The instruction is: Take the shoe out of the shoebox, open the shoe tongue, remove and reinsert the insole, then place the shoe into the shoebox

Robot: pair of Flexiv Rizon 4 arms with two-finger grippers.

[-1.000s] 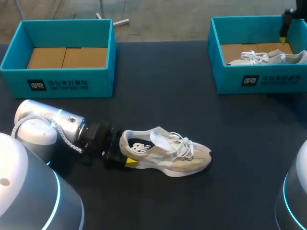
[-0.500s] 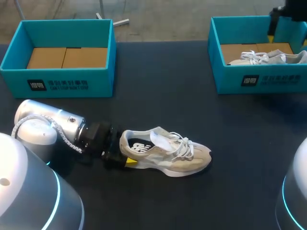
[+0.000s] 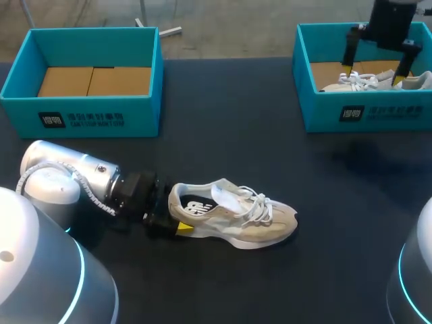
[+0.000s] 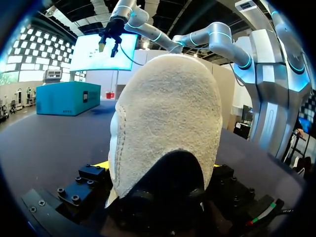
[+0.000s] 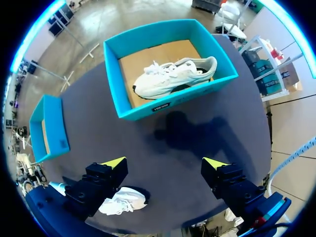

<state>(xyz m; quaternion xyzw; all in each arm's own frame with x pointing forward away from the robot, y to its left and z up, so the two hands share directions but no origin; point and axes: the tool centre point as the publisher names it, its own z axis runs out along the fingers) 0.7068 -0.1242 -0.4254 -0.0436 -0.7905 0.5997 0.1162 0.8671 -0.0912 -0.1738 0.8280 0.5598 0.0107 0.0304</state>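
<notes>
Two shoes: the loose shoe [image 3: 233, 212] lies near the table's front edge, heel clamped in the left gripper [image 3: 177, 214]. The right gripper [image 3: 373, 73], fingers wide apart, hangs above the boxed shoe [image 3: 417, 81] in the far-right-corner shoebox [image 3: 385, 115]. That shoe's length runs along the fingers' gap, so a wrist turn seems needed.

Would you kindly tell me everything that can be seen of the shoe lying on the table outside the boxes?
The shoe is a beige low sneaker with suede-looking panels, white laces, a pale sole and a dark insole with white print showing in its opening. It stands upright on its sole on the dark table, toe toward my right. The left end effector is shut on its heel from both sides; nothing else touches it.
</notes>
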